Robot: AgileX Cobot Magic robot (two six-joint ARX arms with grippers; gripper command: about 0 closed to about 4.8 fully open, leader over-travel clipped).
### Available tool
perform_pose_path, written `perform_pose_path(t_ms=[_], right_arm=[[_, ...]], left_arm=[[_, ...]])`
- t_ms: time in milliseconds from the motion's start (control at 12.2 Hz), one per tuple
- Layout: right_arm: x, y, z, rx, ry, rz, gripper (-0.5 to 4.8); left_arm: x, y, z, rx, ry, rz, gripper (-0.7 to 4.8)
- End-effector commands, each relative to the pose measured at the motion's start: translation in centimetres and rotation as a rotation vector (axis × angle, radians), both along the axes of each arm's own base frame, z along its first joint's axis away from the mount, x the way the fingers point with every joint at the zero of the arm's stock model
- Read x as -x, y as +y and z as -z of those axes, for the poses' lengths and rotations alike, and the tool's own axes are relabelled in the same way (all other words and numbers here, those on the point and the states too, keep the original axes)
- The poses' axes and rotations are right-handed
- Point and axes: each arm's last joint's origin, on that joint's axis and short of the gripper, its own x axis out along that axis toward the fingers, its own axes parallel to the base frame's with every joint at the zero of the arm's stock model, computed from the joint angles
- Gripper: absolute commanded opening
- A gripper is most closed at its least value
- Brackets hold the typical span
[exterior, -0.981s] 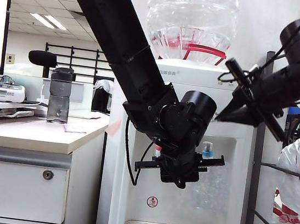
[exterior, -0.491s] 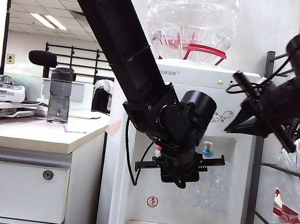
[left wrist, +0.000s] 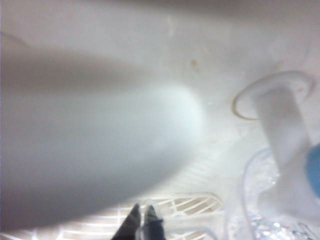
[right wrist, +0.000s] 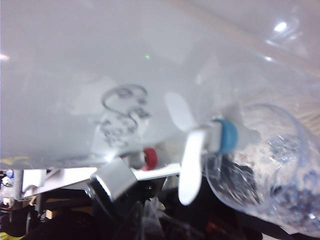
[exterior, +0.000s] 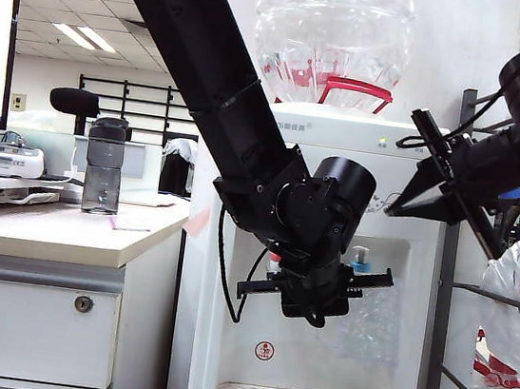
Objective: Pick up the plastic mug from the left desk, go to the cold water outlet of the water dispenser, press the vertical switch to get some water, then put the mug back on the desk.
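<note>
- My left gripper [exterior: 363,283]: jaws clamped on the plastic mug [exterior: 364,325], holding it in the water dispenser [exterior: 344,138] recess, right under the cold water outlet [exterior: 360,260].
- My right gripper [exterior: 394,210]: up by the dispenser's top right corner, clear of the tap; fingers look together, nothing held.
- Mug: clear, crinkly walls; water level can't tell.
- Vertical switch [right wrist: 190,162] hangs beside the blue collar.
- Left desk [exterior: 53,234] w/ grey bottle [exterior: 104,166]; office bkgd.
</note>
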Motion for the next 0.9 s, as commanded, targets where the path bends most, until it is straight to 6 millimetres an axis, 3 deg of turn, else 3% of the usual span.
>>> perform_pose_path(t_ms=[82,409,899], right_arm=[[-0.3,0.1,0.4,-0.037,0.026,-0.006,-0.05],[-0.6,0.3,1.3,-0.059,0.048,-0.029,-0.05],[-1.4,0.8,1.9,-0.022,-0.101,-0.144,-0.05]], left_arm=[[-0.2,-0.6,-1.6,0.079,-0.068,0.009,-0.07],[-0.2,-0.6,-1.6,0.079,-0.068,0.009,-0.07],[-0.2,-0.6,-1.6,0.078,-0.068,0.009,-0.07]])
